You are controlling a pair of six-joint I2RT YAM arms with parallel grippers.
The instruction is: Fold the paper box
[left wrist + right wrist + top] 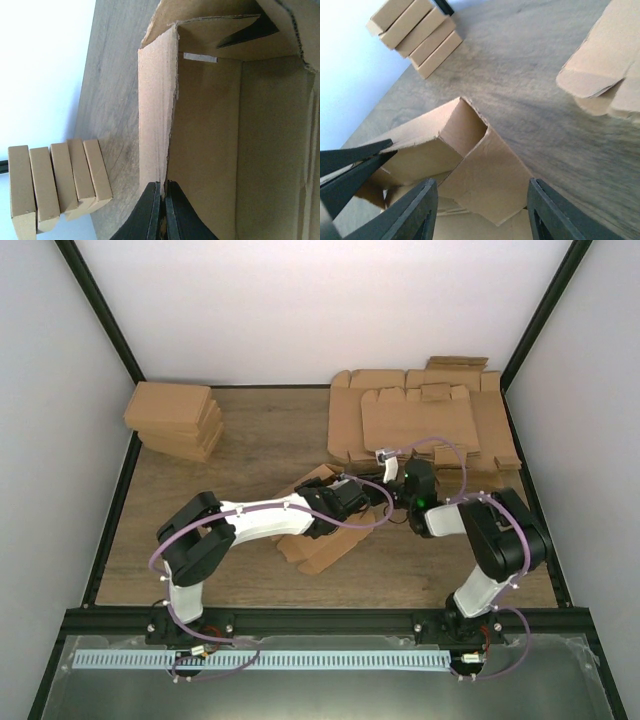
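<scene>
The paper box [322,548] lies partly folded mid-table beneath both wrists. In the left wrist view one side wall [156,110] stands upright beside the box's floor [210,150], and my left gripper [164,185] is shut on that wall's lower edge. From the right wrist camera, a folded flap [492,180] of the box sits between the fingers of my right gripper [482,205], which is open and straddles it without pinching. My left gripper's dark fingers [352,162] show at that view's left edge. Seen from above, the left gripper [352,498] and right gripper [398,494] meet over the box.
A stack of shallow brown boxes [178,420] stands at the back left, also seen as boxes [55,182] and boxes [415,35] from the wrists. Overlapping flat cardboard sheets [420,420] cover the back right. A black frame edges the wooden table [250,440].
</scene>
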